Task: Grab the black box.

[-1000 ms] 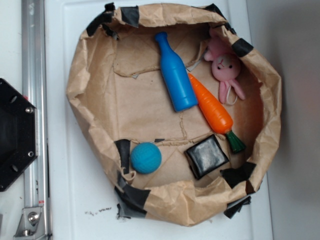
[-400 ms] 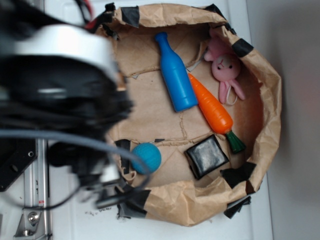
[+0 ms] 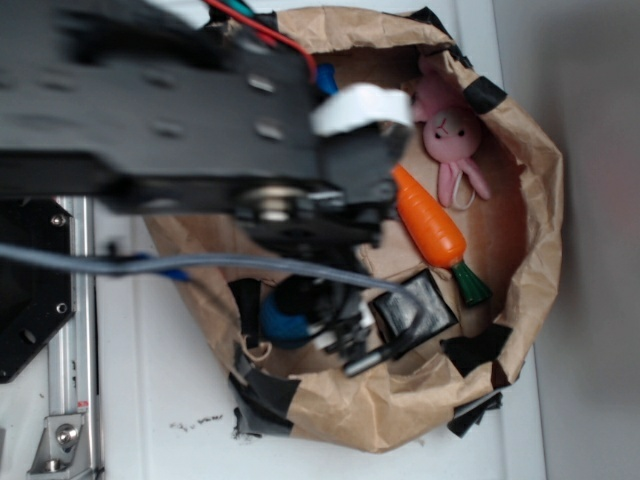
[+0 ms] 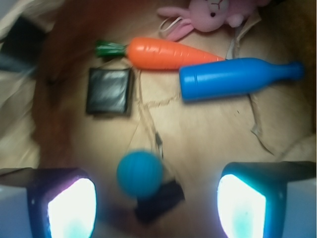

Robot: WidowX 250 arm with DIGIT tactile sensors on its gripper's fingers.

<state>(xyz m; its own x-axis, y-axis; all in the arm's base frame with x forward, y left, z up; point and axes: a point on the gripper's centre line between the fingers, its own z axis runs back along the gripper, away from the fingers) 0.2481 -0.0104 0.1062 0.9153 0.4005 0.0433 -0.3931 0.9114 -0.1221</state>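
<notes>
Exterior view, left to right:

- Black hexagonal plate (image 3: 25, 300) at the left edge, beside a metal rail (image 3: 72, 340), both on the white tabletop (image 3: 150, 400).
- Robot arm (image 3: 180, 120), blurred, reaching from the upper left over a crumpled brown paper bag (image 3: 520, 250) that is patched with black tape (image 3: 262, 400).
- Gripper (image 3: 345, 335) hanging low over the near part of the bag's floor, between the teal ball (image 3: 280, 322) and the black box (image 3: 425, 305). This view is too blurred to show how the fingers stand.
- Black box: on the bag floor toward its near right side, just right of the gripper, close below the green stem of the orange carrot (image 3: 430, 220). Contact with the gripper cannot be judged here.
- Pink bunny (image 3: 452, 135) at the far right of the bag, beside the carrot's tip.

Wrist view, left to right:

- Black box (image 4: 109, 91) at upper left, lying flat, well apart from both fingers.
- Carrot (image 4: 168, 53) above it, stem toward the box.
- Teal ball (image 4: 140, 173) low in the middle, between the two fingers and touching neither.
- Blue bottle (image 4: 233, 79) lying flat just beside the carrot.
- Bunny (image 4: 208, 12) at the top edge.
- Gripper (image 4: 156, 206): fingers spread wide apart, holding nothing.
</notes>
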